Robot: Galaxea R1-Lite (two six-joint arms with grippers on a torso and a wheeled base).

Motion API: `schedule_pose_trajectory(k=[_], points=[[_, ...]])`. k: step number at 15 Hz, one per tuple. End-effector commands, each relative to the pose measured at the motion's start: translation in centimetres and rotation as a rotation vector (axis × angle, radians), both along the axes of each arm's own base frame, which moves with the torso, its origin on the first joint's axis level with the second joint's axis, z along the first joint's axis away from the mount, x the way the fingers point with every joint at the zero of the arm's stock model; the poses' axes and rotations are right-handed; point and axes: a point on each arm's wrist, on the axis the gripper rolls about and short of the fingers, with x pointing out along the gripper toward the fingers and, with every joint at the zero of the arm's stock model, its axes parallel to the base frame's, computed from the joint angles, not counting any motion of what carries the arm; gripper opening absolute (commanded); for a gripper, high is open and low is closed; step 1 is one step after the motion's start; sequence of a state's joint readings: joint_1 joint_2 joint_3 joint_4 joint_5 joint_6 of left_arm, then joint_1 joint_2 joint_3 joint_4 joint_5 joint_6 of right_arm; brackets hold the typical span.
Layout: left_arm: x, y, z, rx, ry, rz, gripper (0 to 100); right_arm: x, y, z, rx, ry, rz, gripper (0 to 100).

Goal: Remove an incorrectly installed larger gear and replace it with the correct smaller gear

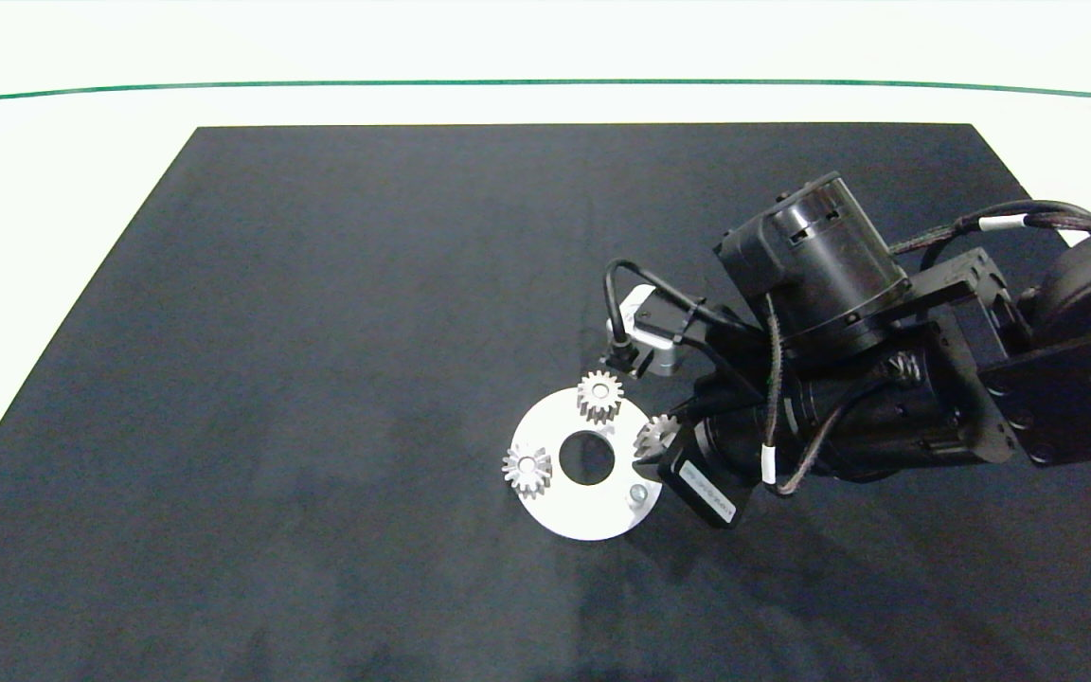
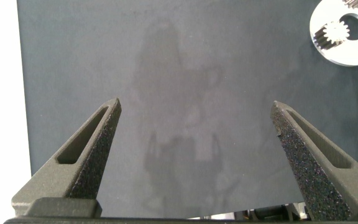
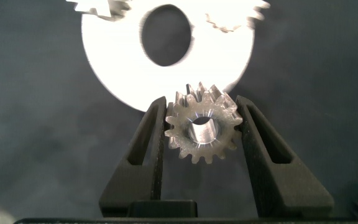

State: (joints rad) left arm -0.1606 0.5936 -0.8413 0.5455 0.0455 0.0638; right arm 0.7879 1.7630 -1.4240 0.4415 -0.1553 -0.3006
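Right claw (image 3: 201,127) grips the smaller gear (image 3: 202,129), its two grey fingers pressed against opposite sides of the toothed rim, which leaves the round centre bore free, presumably so that the bore can slide over a peg. That gear sits between the fingers with its flat face toward the wrist camera, so its bore axis runs roughly along the camera's line of sight and its teeth point outward all round; it has no long axis to speak of, being a short disc. In the head view the smaller gear (image 1: 656,434) hangs at the white round plate's (image 1: 593,516) 3 o'clock edge, just over the rim, with the right arm reaching in from the 3 o'clock side of the table (image 1: 318,332). A bare silvery peg (image 1: 638,493) stands on the plate near 4 o'clock, likely the seat this gear is meant for. Two other small gears are mounted on the plate, one at 12 o'clock (image 1: 599,396) and one at 9 o'clock (image 1: 527,469). No wide long-toothed gear shows anywhere. Left claw (image 2: 196,134) hovers spread wide and empty over bare dark table, well apart from the plate.
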Motion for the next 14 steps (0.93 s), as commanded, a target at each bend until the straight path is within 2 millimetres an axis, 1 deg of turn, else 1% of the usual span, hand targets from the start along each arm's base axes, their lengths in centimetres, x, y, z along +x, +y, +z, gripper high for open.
schedule_pose_trajectory(k=[1, 4, 5, 8, 14], points=[[0.0, 0.0, -0.1, 0.001, 0.004, 0.000, 100, -0.4, 0.9, -0.5, -0.017, 0.007, 0.022, 28], [0.0, 0.0, -0.1, 0.001, 0.004, 0.000, 100, -0.8, 1.0, -1.4, -0.059, 0.026, 0.021, 28], [0.0, 0.0, -0.1, 0.001, 0.004, 0.000, 100, -0.8, 1.0, -1.9, -0.083, 0.036, 0.015, 28], [0.0, 0.0, -0.1, 0.001, 0.004, 0.000, 100, -0.8, 1.0, -2.1, -0.092, 0.035, 0.009, 28], [-0.1, 0.0, -0.3, 0.002, 0.006, 0.000, 100, -0.2, 1.6, -2.7, -0.097, 0.041, 0.004, 28]])
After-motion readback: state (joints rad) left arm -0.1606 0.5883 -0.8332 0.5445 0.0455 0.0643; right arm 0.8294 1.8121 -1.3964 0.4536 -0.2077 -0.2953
